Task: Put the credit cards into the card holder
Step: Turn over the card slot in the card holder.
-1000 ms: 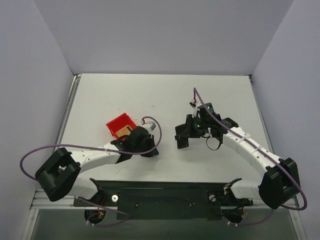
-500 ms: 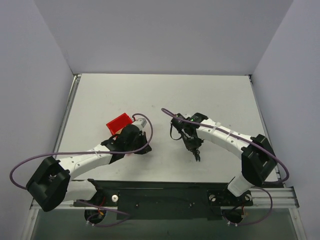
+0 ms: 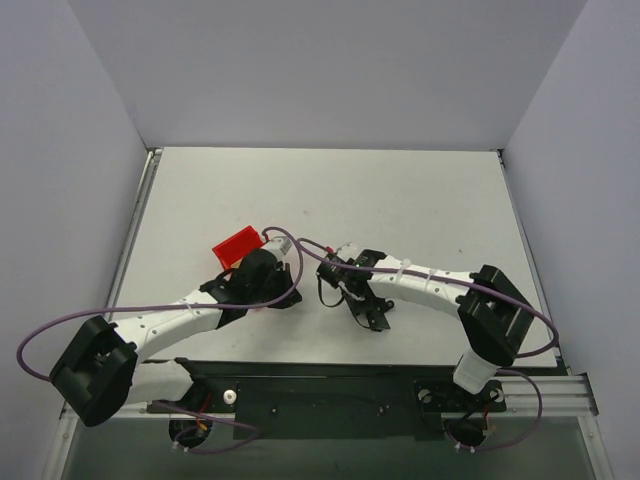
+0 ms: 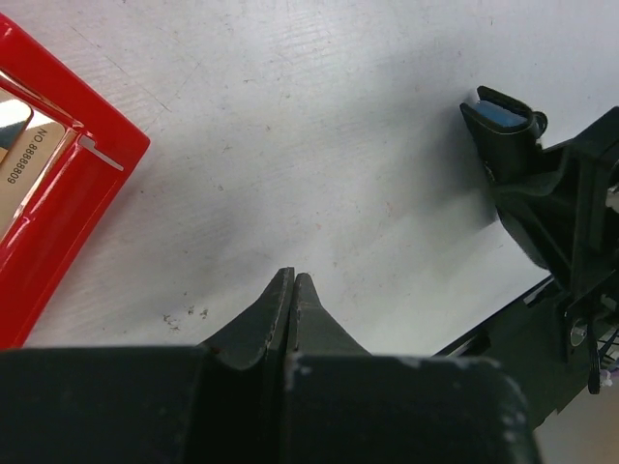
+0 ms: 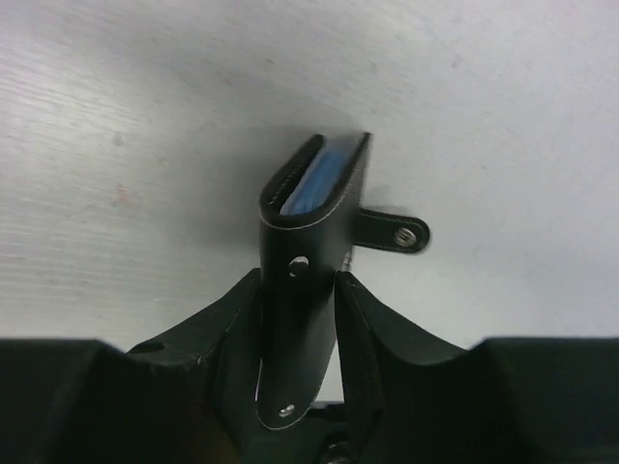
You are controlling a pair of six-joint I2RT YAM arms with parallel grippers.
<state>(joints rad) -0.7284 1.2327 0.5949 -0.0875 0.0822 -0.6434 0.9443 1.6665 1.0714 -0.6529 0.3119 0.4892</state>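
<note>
My right tool [image 5: 298, 290] is clamped on the card holder [image 5: 309, 208], squeezing its two faces and holding it on edge over the tabletop [image 3: 420, 190], midway along the near edge. It looks like soft stitched black leather with a pale blue lining and a floppy snap tab, so I expect it to be light but yielding. My left tool [image 4: 292, 290] is closed on nothing beside the red bin [image 4: 77, 213], where a glossy, stiff credit card [image 4: 34, 159] lies, thin and probably slippery.
</note>
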